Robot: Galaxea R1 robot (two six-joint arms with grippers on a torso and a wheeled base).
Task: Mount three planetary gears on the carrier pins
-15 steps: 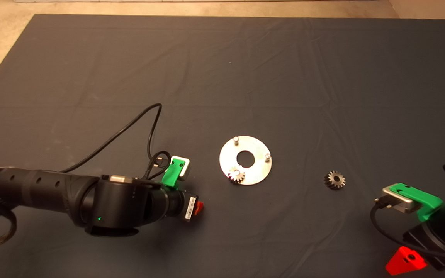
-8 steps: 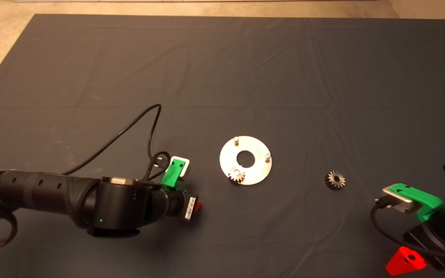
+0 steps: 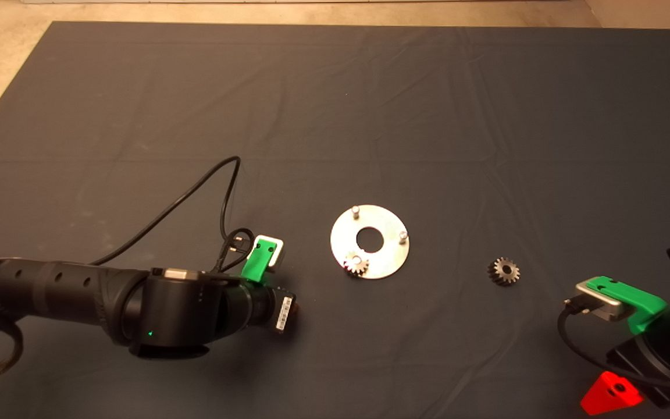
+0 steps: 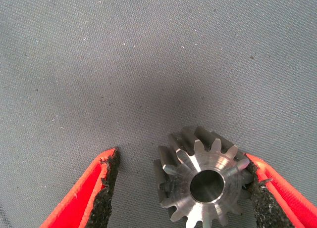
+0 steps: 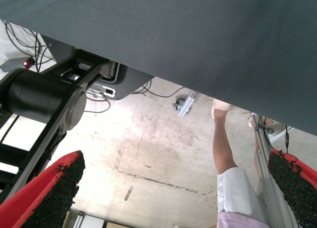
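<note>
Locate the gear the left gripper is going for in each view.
Head view: not visible; the left gripper, left of the round plate, hides it.
Left wrist view: the gear lies flat on the mat between the open fingers, against one pad, apart from the other.
Right wrist view: not in it; only the mat's edge, floor and a person's leg show.
Shared landmark: the dark mat.

**Count of parts on the mat**

Three gears in all: one (image 3: 356, 265) sits on the disc (image 3: 390, 259), one (image 3: 504, 271) lies loose on the mat (image 3: 335, 105), and one (image 4: 202, 181) shows in the left wrist view between two red fingers (image 4: 89, 188). One round disc. Three pins: two bare ones (image 3: 355, 210) (image 3: 403, 235), the third inside the seated gear. Two arms, each with one tool (image 3: 294, 308) (image 3: 609, 394). One person's leg (image 5: 224, 159) shows on the floor.
</note>
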